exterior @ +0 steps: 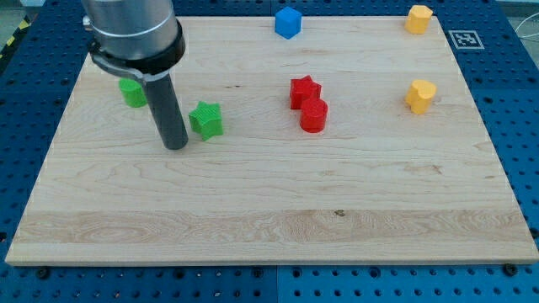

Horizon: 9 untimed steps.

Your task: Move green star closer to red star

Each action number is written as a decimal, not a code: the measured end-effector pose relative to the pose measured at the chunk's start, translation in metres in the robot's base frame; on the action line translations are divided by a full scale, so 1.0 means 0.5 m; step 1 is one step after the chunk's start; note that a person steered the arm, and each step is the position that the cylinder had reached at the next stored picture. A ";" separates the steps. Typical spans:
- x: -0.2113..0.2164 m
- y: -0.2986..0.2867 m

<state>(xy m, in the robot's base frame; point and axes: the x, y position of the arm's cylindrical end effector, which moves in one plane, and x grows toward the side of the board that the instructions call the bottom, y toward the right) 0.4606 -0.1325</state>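
The green star (pixel 206 119) lies on the wooden board (pixel 269 210) left of centre. The red star (pixel 304 91) lies to its right, a little higher in the view, with a red round block (pixel 313 115) touching its lower right side. My tip (pixel 175 145) rests on the board just left of the green star and slightly below it, close to it; I cannot tell whether it touches.
A green block (pixel 132 92) lies at the view's left, partly hidden behind the rod. A blue block (pixel 288 22) lies at the top centre. One yellow block (pixel 418 18) lies at the top right, another yellow block (pixel 420 96) at the right.
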 end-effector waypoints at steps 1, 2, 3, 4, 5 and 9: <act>-0.023 0.003; -0.017 0.086; -0.041 0.170; -0.037 0.150; -0.041 0.108; -0.114 0.164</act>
<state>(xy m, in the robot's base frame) 0.4034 -0.0504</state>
